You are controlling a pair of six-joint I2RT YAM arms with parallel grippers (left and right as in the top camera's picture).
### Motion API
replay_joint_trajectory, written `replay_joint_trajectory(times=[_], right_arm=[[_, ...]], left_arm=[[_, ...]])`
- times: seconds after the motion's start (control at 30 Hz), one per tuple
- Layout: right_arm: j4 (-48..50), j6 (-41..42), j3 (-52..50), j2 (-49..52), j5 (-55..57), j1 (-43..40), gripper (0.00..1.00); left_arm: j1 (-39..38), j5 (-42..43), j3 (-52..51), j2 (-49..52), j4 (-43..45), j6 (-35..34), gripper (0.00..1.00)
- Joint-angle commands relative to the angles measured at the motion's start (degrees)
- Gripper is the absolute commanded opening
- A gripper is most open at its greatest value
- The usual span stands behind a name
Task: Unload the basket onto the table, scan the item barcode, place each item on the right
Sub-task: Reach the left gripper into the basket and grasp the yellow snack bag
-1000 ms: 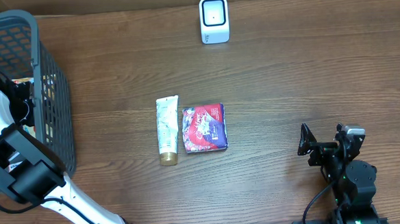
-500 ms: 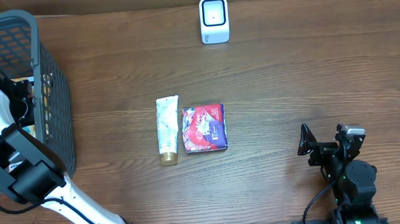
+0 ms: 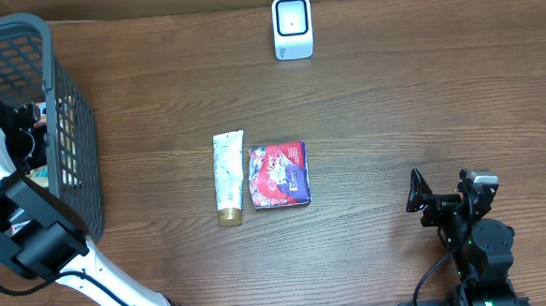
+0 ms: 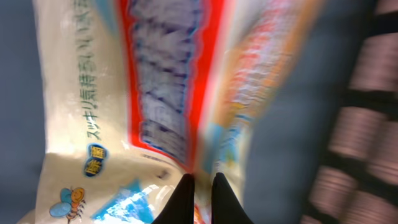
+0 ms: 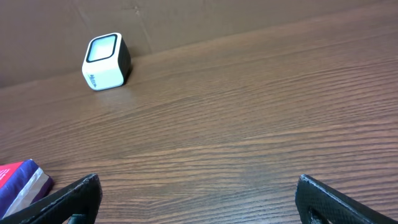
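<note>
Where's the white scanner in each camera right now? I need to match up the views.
Overhead: white scanner at top centre.
Left wrist: not in it; a printed bag fills the picture.
Right wrist: the scanner sits upper left.
Shared landmark: purple packet, centre overhead, bottom-left corner in the right wrist view.

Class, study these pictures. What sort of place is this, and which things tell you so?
Likely a mock shop checkout: a barcode scanner, a shopping basket holding a printed bag, and a tube and a pack on the wooden table.
</note>
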Motion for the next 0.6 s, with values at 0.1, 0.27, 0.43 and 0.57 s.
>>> replay_joint_trajectory(times=[0.1, 0.27, 0.43, 0.57], right_arm=[[0.3, 0.1, -0.6, 0.0, -0.3, 0.3, 1.0], [0.3, 0.1, -0.6, 0.0, -0.3, 0.3, 1.0], [0.3, 0.1, -0.6, 0.0, -0.3, 0.3, 1.0], [0.3, 0.1, -0.6, 0.0, -0.3, 0.3, 1.0]], left_arm=[[-0.1, 15.9, 13.8, -1.2, -8.5, -1.0, 0.04], [-0.1, 10.5, 19.9, -1.2, -12.6, -3.7, 0.08], [-0.7, 3.2, 16.7, -0.5, -9.3, -6.2, 1.0], [-1.5, 0.0, 12.0, -0.5, -4.3, -4.9, 1.0]])
